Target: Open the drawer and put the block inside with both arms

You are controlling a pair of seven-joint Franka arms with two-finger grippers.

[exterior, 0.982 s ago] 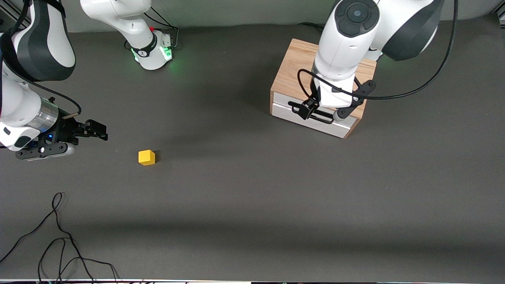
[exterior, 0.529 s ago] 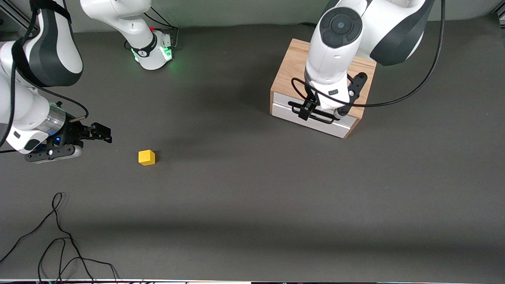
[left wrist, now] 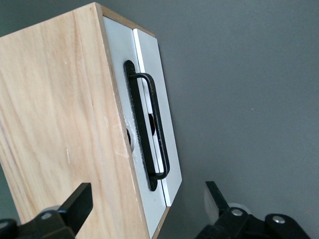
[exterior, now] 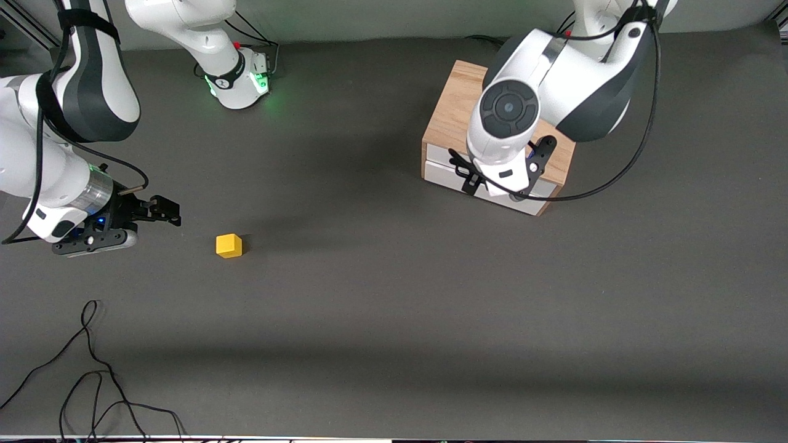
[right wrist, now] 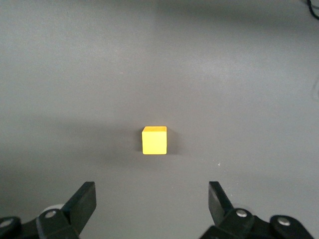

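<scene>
The left hand point(left wrist: 144, 209) is spread wide and held over the front edge of the cabinet point(exterior: 452, 114), with nothing gripped yet. In its wrist view one finger point(left wrist: 75, 204) is lined up over the wood top and the other over bare counter point(exterior: 394, 320), so the handle point(left wrist: 149, 132) sits roughly between them but isn't touched. The drawer point(exterior: 440, 172) looks fully shut, and the cabinet is parked near the counter's top edge toward the left arm's end.

What could probably go wrong here: the handle is a solid bar standing out from the white panel, so if the hand is dropped slightly off line, a finger could be jammed on the cabinet top or the panel instead of slipped around the bar. The cabinet doesn't look fastened down either, so with a skewed pull the whole box might get dragged rather than the drawer slid out.

The right hand point(exterior: 161, 210) is also spread open and empty, high over the counter near the edge at the right arm's end, aimed at the block point(exterior: 228, 245), which sits on bare counter, well apart from the cabinet. A small cube like that could easily be nudged or rotated by one finger landing first, and then only a corner would be caught.
</scene>
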